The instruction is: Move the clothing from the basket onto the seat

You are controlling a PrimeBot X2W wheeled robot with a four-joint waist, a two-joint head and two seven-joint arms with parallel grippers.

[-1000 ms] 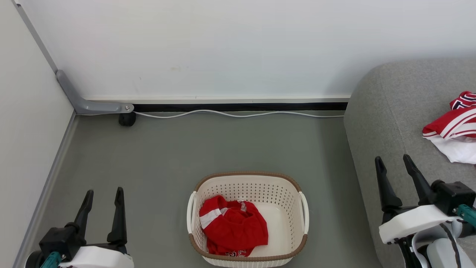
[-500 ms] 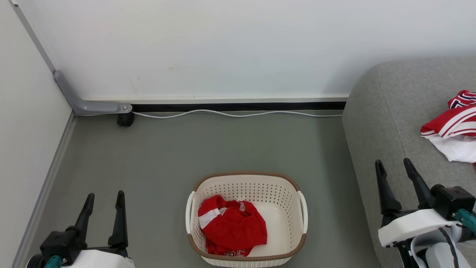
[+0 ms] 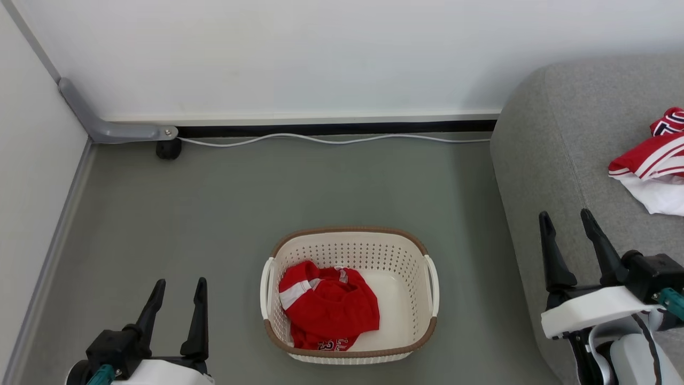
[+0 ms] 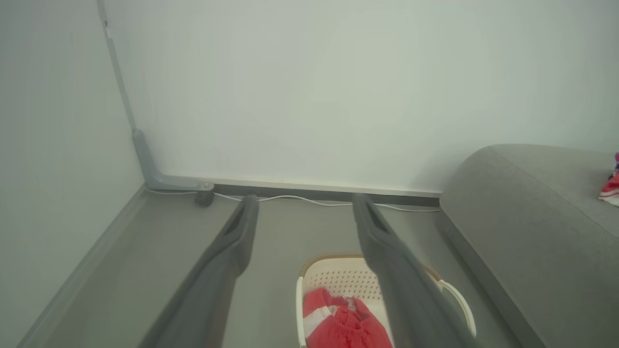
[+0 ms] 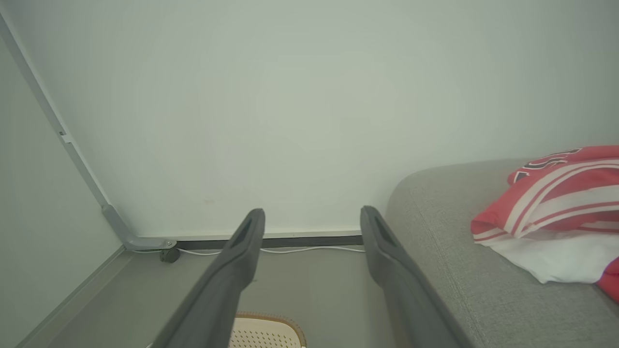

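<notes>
Left hand gapes near basket (red clothing crumpled inside).

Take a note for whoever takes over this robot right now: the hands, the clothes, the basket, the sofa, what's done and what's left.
Hands open and empty: left hand above the floor beside the basket, right hand by the sofa.
In the basket: one crumpled red jersey.
Done: a striped jersey lies on the sofa.
Left: move the red jersey to the sofa.
</notes>
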